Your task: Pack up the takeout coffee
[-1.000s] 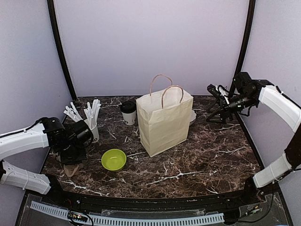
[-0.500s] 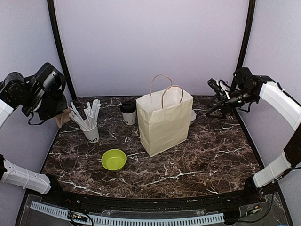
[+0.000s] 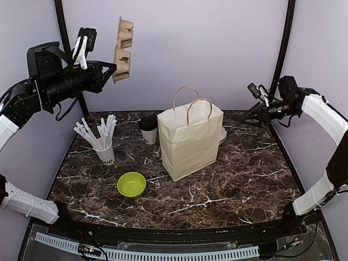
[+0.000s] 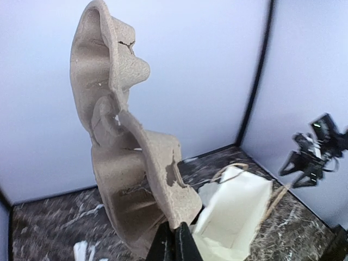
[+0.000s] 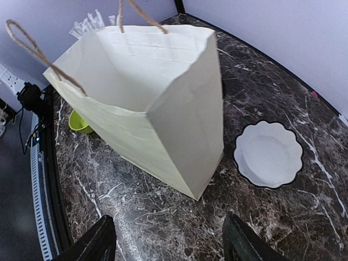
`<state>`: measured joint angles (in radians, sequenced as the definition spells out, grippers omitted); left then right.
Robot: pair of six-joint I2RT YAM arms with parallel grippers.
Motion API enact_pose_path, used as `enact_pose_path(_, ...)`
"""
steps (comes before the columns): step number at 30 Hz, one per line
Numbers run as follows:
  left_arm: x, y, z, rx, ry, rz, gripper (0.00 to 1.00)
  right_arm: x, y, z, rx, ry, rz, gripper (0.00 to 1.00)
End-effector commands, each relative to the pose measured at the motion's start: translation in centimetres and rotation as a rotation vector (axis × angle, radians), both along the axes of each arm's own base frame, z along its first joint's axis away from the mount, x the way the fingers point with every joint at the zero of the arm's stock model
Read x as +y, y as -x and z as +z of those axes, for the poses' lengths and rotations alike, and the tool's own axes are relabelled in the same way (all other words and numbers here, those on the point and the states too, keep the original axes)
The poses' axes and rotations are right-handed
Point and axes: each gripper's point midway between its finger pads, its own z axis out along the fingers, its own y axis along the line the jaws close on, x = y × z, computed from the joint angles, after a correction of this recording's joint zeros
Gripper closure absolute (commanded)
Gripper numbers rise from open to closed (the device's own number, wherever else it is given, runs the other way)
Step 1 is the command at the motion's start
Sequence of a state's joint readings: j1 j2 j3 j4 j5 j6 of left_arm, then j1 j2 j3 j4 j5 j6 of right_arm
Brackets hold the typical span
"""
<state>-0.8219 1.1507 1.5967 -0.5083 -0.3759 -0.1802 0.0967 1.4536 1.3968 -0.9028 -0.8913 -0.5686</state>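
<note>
Where the dark marbled tabletop [image 3: 234, 179] nears the back wall, a takeout coffee [image 3: 148, 131], a white cup with a black lid, stands upright just left of an open paper bag [image 3: 190, 142]. High above the left side, the left hand [image 3: 111, 72] is pressed together, pinching a brown pulp cup carrier [image 3: 123, 51] by its lower edge. The right hand [image 3: 251, 113] hovers spread at the back right, above a small white plate [image 5: 268, 154].

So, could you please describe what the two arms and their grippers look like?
The left arm and right arm have white shells with black joints and thin black cables near the wrists. The left gripper and right gripper are black, two-fingered.
</note>
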Motion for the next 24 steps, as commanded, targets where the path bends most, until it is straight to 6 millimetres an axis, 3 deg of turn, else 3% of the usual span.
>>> enact_pose_path(1, -8.8, 5.9, 6.2, -0.374, 0.029, -0.501, 1.00, -3.7, -3.1, 2.3, -0.014, -0.069, -0.164, 0.33)
enact_pose_path(2, -10.2, 7.5, 6.7, -0.419, 0.044, -0.567, 1.00, -4.9, -3.7, 2.2, -0.011, -0.064, -0.211, 0.33)
enact_pose_path(5, -14.7, 11.5, 5.0, -0.444, 0.023, -0.782, 1.00, -9.2, -5.5, 2.2, 0.006, -0.080, -0.367, 0.32)
enact_pose_path(8, -19.2, 13.3, 0.9, -0.401, -0.069, -0.904, 1.00, -12.4, -6.1, 3.1, 0.003, -0.105, -0.461, 0.32)
enact_pose_path(11, -22.5, 15.0, -3.4, -0.357, -0.180, -0.995, 1.00, -14.3, -5.9, 4.1, -0.031, -0.094, -0.522, 0.32)
enact_pose_path(13, -24.8, 15.1, -7.7, -0.298, -0.287, -1.029, 1.00, -15.2, -5.7, 4.4, -0.049, -0.064, -0.561, 0.31)
enact_pose_path(16, -26.3, 14.8, -13.2, -0.220, -0.426, -1.049, 1.00, -16.6, -5.2, 4.7, -0.076, -0.011, -0.628, 0.30)
enact_pose_path(19, -27.9, 14.6, -18.7, -0.158, -0.573, -1.072, 1.00, -17.6, -4.5, 6.7, -0.109, 0.009, -0.676, 0.30)
enact_pose_path(23, -29.9, 13.8, -24.2, -0.152, -0.705, -1.075, 1.00, -17.3, -3.1, 10.0, -0.183, 0.059, -0.660, 0.29)
enact_pose_path(24, -30.4, 13.4, -24.6, -0.162, -0.718, -1.062, 1.00, -17.3, -2.8, 10.2, -0.196, 0.074, -0.656, 0.28)
